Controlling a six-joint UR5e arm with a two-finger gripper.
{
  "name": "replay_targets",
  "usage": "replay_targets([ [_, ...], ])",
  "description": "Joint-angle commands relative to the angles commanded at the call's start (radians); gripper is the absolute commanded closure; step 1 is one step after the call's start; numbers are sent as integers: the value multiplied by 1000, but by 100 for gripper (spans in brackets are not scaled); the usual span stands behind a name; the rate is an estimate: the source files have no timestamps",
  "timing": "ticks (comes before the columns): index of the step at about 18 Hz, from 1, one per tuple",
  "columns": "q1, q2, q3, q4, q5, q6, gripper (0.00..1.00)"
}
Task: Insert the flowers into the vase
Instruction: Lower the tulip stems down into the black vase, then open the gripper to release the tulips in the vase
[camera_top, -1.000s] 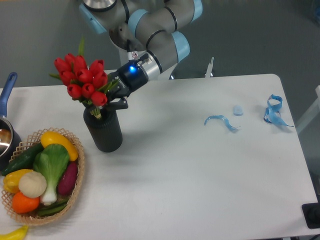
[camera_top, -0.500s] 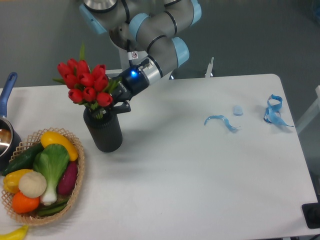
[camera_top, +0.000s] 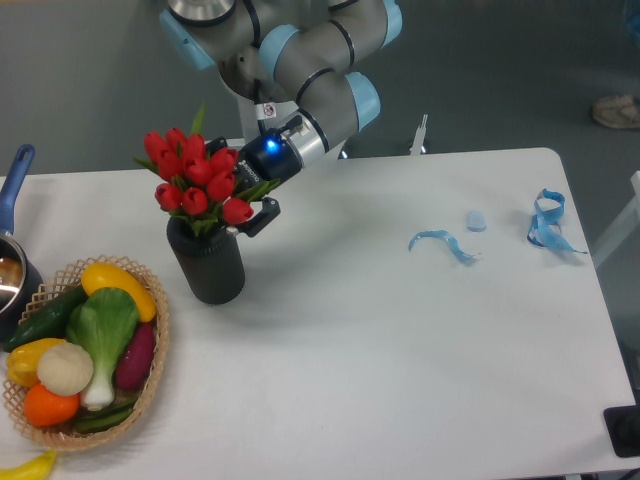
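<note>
Left of centre, the matte ribbed vase (camera_top: 207, 266) holds the red tulip flowers (camera_top: 196, 183); the hand (camera_top: 244, 197) is open beside their stems. White bench (camera_top: 400, 350) lies rightward, with blue ribbons on it.

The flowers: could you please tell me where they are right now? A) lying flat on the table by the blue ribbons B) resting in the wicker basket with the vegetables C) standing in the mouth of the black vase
C: the flowers rise from the mouth of the black vase, with the end effector close beside them at the rim.
</note>
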Motion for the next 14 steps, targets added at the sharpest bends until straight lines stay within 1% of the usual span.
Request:
replay_targets([
  [6,20,31,17,0,17,-11,0],
  [9,28,40,23,-2,67,-14,0],
  [12,34,67,25,-2,132,-20,0],
  [14,35,71,28,-2,156,-55,0],
])
